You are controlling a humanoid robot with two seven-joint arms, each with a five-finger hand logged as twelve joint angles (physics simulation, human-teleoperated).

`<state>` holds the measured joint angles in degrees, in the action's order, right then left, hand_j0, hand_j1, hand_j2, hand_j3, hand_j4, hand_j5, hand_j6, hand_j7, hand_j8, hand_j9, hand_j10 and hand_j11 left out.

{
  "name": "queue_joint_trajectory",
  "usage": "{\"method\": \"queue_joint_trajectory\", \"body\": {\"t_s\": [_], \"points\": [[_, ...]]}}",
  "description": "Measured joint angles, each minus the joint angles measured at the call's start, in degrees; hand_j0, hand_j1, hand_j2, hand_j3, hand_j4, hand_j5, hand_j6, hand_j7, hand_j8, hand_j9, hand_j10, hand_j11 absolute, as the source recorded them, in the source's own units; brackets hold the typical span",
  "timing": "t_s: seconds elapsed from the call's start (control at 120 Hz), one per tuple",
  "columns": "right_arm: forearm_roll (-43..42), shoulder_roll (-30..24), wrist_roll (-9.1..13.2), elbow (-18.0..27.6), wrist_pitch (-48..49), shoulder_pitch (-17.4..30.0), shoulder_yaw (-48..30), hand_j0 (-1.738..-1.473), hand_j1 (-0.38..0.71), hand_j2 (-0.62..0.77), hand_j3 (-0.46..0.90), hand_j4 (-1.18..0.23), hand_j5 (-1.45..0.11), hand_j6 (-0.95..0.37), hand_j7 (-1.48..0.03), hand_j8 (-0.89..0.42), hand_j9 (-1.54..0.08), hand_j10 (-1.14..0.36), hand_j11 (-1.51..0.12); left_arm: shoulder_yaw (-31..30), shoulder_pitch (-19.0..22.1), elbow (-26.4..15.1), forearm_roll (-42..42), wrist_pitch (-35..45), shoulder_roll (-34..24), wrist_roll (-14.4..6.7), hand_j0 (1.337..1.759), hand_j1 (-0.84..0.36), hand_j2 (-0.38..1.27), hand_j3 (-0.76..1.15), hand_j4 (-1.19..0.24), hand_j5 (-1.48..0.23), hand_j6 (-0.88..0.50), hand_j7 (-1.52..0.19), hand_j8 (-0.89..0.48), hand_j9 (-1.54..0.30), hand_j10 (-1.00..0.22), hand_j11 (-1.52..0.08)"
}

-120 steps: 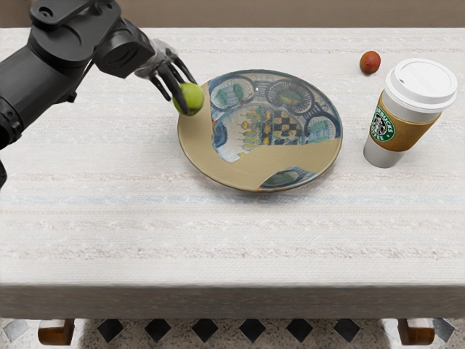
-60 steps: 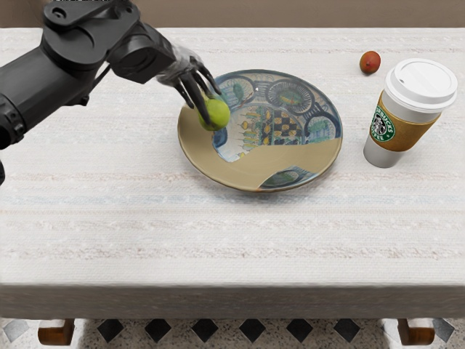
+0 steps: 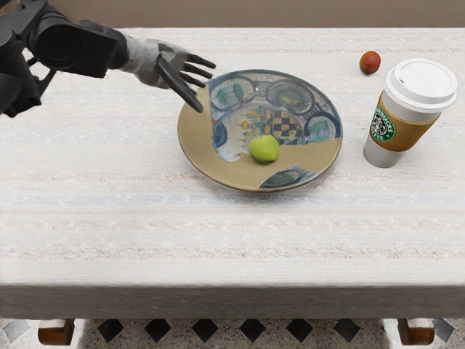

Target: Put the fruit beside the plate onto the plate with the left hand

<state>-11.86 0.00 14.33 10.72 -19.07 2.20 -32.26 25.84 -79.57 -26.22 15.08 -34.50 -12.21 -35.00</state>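
A green fruit [image 3: 265,148] lies inside the patterned plate [image 3: 218,167], a little below its middle. My left hand [image 3: 187,75] hovers over the plate's upper left rim with its fingers spread and nothing in it. The fruit sits well to the right of and below the hand, apart from it. The right arm does not show.
A white coffee cup [image 3: 405,113] with a brown sleeve and a white lid stands right of the plate. A small red fruit [image 3: 370,62] lies behind it near the table's far edge. The table's front edge [image 3: 232,291] runs across the lower picture.
The left hand let go of the green fruit, which now lies on the plate. The hand opened and drew back up and to the left, off the plate's middle.
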Motion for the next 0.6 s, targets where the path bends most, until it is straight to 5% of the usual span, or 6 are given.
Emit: {"method": "queue_joint_trajectory", "body": {"t_s": [0.417, 0.6], "points": [[0.0, 0.0, 0.0, 0.0, 0.0, 0.0, 0.0, -1.658, -0.35, 0.0, 0.0, 0.0, 0.0, 0.0, 0.0, 0.0, 0.0, 0.0, 0.0, 3.3, 15.6, 0.2, -10.4, -0.5, -20.9, 0.0, 1.658, 0.32, 0.01, 0.0, -0.02, -0.03, -0.02, -0.03, -0.02, -0.03, -0.02, -0.03], [0.0, 0.0, 0.0, 0.0, 0.0, 0.0, 0.0, -1.658, -0.35, 0.0, 0.0, 0.0, 0.0, 0.0, 0.0, 0.0, 0.0, 0.0, 0.0, 3.3, 19.1, 0.3, -15.0, -0.5, -23.6, 0.0, 1.658, 0.32, 0.0, 0.0, -0.02, -0.03, -0.02, -0.03, -0.02, -0.03, -0.02, -0.03]]}}
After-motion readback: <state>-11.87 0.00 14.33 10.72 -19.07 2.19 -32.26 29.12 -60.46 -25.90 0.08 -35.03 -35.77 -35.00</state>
